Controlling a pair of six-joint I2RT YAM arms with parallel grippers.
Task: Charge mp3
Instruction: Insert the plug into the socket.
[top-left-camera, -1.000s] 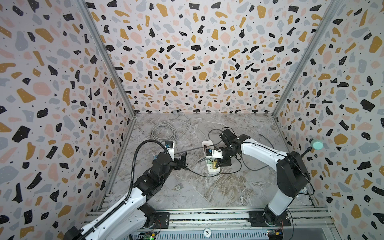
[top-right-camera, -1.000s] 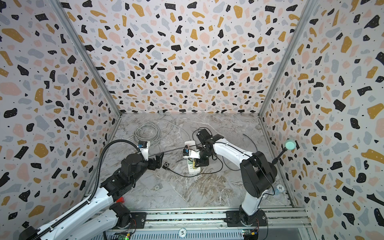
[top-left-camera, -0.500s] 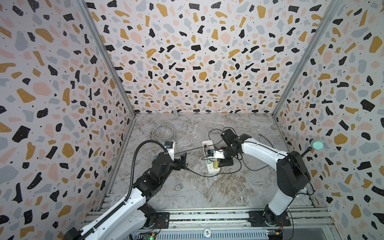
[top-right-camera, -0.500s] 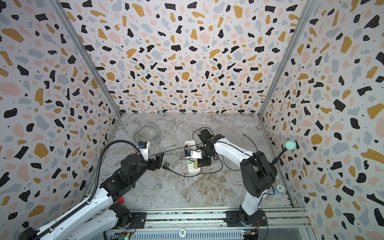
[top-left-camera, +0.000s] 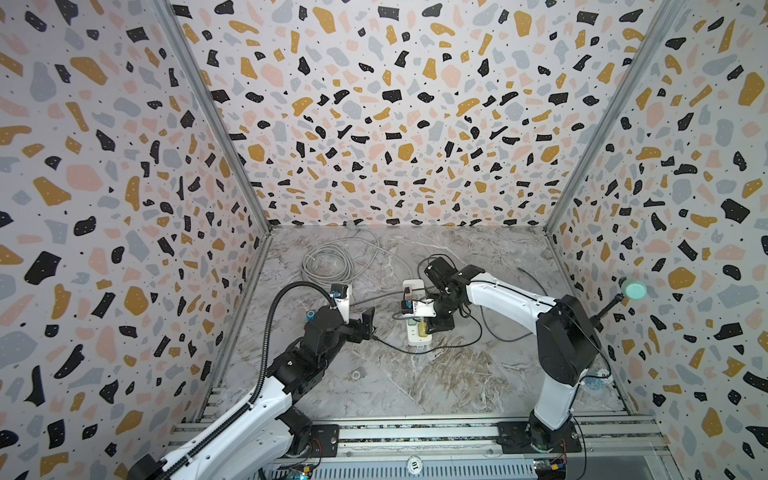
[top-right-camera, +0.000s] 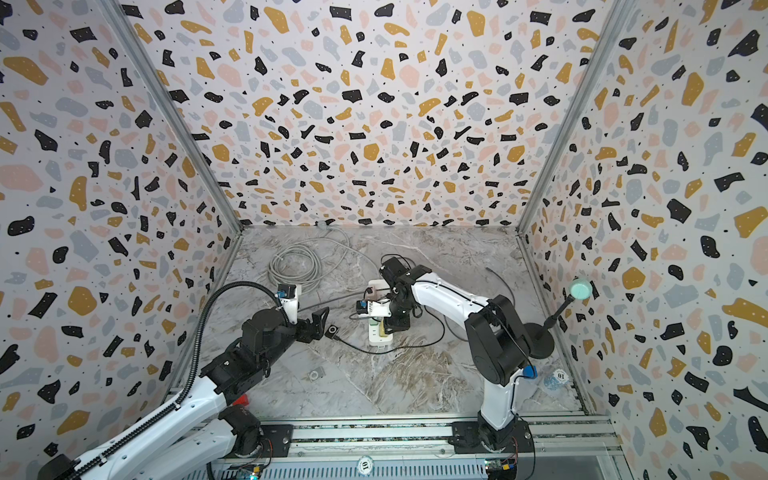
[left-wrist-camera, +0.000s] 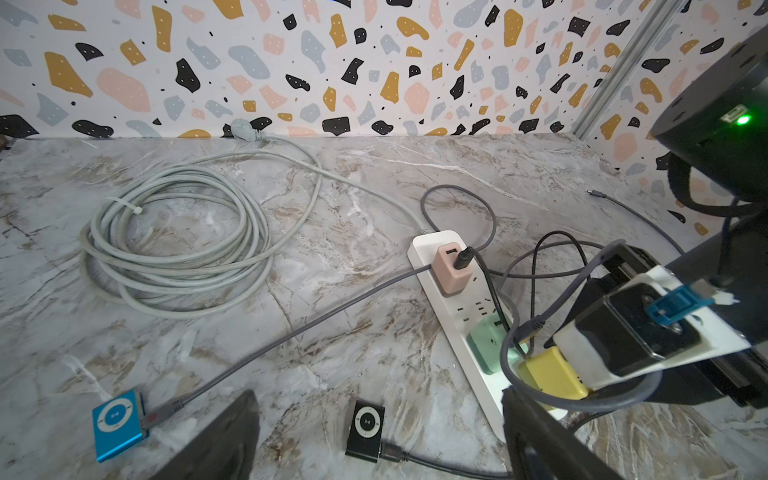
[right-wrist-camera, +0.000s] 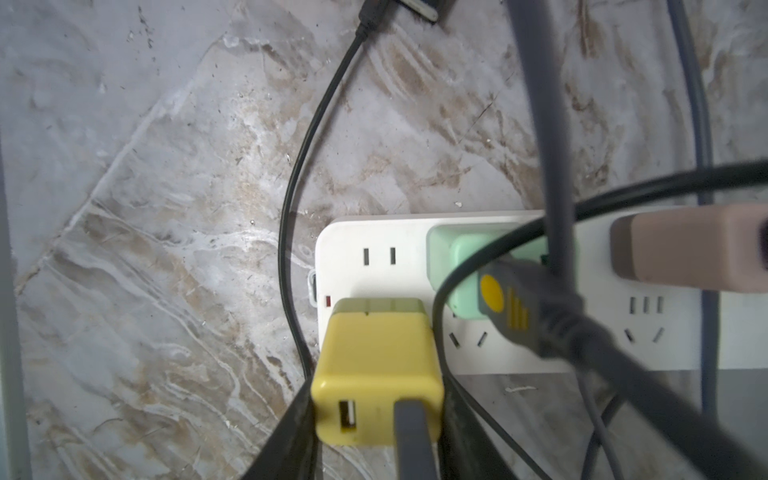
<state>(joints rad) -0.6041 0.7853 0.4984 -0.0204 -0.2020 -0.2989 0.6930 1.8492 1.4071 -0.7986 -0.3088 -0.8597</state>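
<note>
The blue mp3 player (left-wrist-camera: 118, 424) is laid flat on the bench (left-wrist-camera: 332, 199), with a grey cable (left-wrist-camera: 291, 332) plugged into its edge. This cable is routed across the bench toward the power strip (left-wrist-camera: 453, 320); its far end cannot be traced. The black mp3 player (left-wrist-camera: 365, 428) is placed near the strip, and a black cable (left-wrist-camera: 436, 467) is connected to it.

Three chargers are seated in the strip: pink (left-wrist-camera: 451, 270), green (left-wrist-camera: 488, 345) and the yellow charger (right-wrist-camera: 374, 345) at the end. A grey plug (right-wrist-camera: 411, 436) is inserted in the yellow charger.

The right gripper (right-wrist-camera: 378, 395) is lowered over the strip, and its fingers (right-wrist-camera: 295, 440) are clamped on both sides of the yellow charger.

The left gripper (top-right-camera: 316, 326) is held above the bench with its fingers (left-wrist-camera: 224, 436) spread wide apart; the black mp3 player is seen between them, not touched.

A coiled white cord (left-wrist-camera: 174, 249) is laid near the back wall.
</note>
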